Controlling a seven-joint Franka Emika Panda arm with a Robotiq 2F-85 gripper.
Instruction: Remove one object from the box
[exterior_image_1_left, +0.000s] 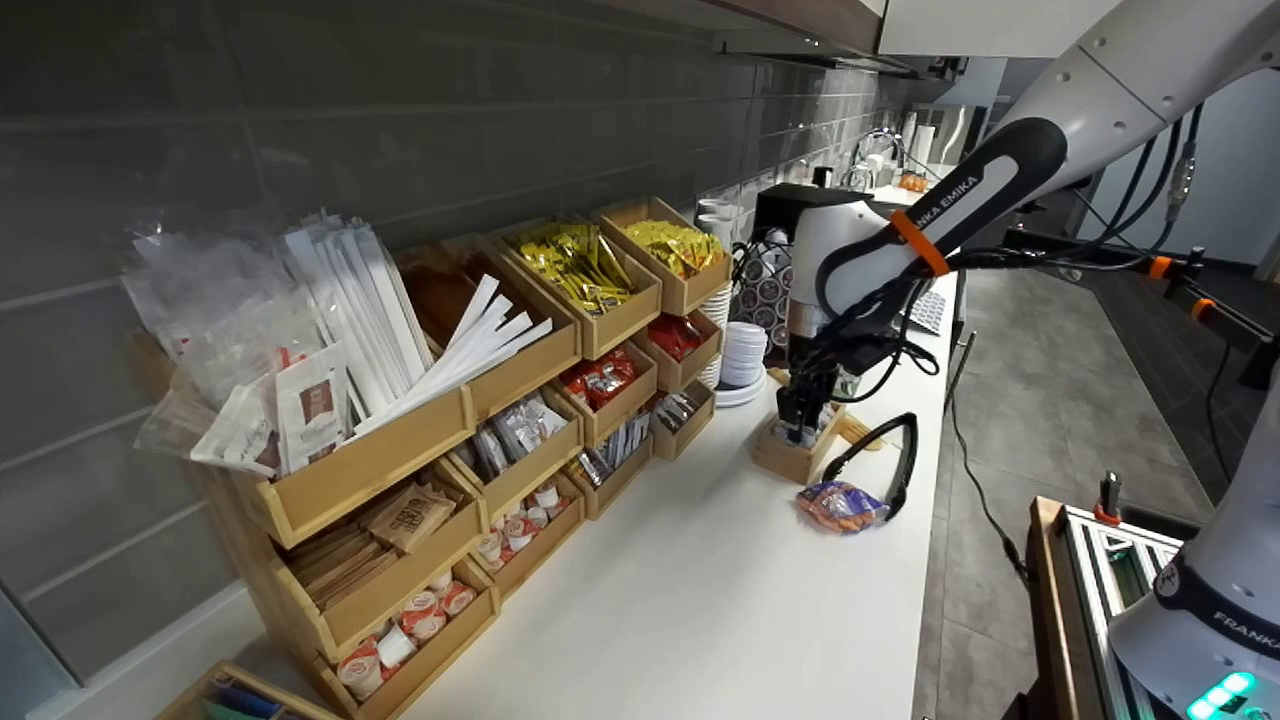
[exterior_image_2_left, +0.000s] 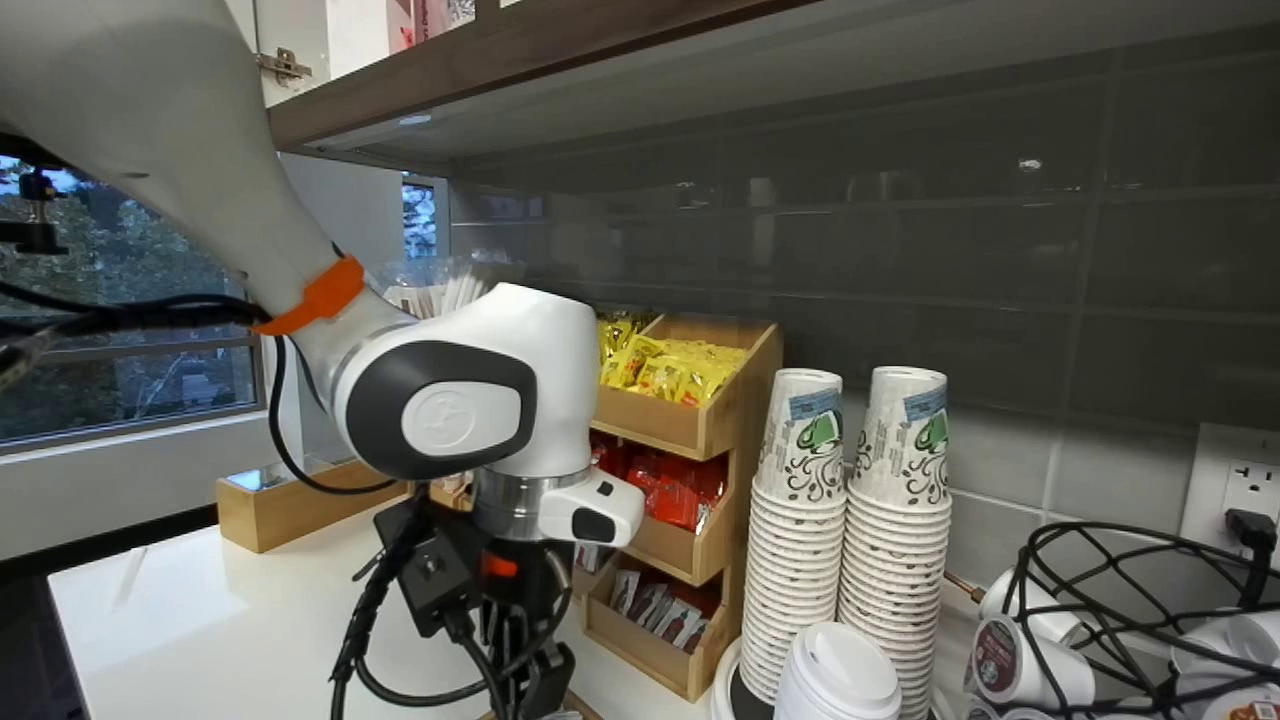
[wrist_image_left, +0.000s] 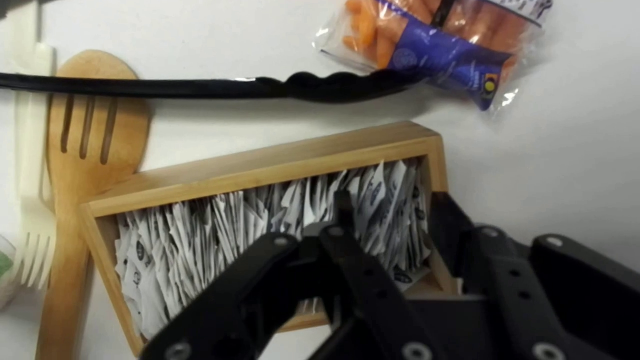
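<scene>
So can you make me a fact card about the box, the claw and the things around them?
Box: small, tan, on the white counter
Inside: lots of white packets, packed closely
Claw: open, at one end of the box
Held: nothing that I can make out
Nearby: bag of carrots, black curved tool, wooden fork, pale fork
Job: take one thing out of the box

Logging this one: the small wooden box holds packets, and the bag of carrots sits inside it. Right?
Not quite: the bag of carrots lies outside the small wooden box, on the white counter, as the wrist view shows. The box does hold packets.
</scene>
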